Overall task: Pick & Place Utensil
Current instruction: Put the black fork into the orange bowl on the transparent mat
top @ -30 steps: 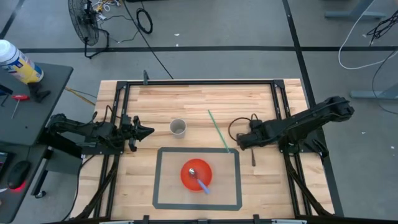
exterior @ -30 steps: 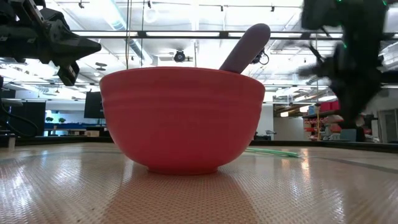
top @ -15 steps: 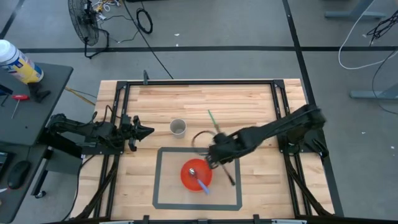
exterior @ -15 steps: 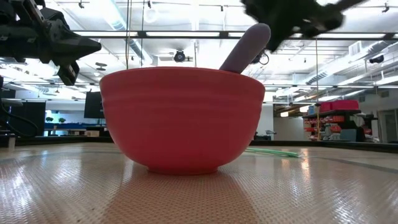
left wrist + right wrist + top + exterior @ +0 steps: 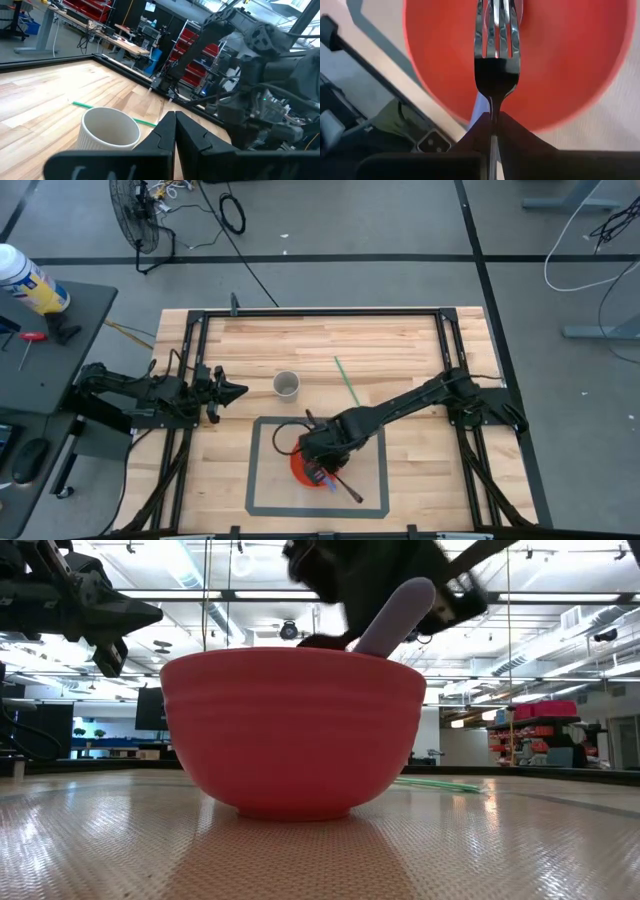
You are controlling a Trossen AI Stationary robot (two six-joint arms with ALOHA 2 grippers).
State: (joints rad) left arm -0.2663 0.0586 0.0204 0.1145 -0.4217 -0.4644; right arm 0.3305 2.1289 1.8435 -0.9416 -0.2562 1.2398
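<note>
silver metal fork [image 5: 494,47] sits clamped in the right gripper [image 5: 492,125], which has swung from mid-right to lower centre, tines over the red round bowl [image 5: 300,465]; release looks near. left gripper [image 5: 232,390] waits shut at mid-left.

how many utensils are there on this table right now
2. A fork is held in the right pincer above the red bowl. A spoon with a lilac handle rests inside that bowl. The green straw isn't counted.
</note>
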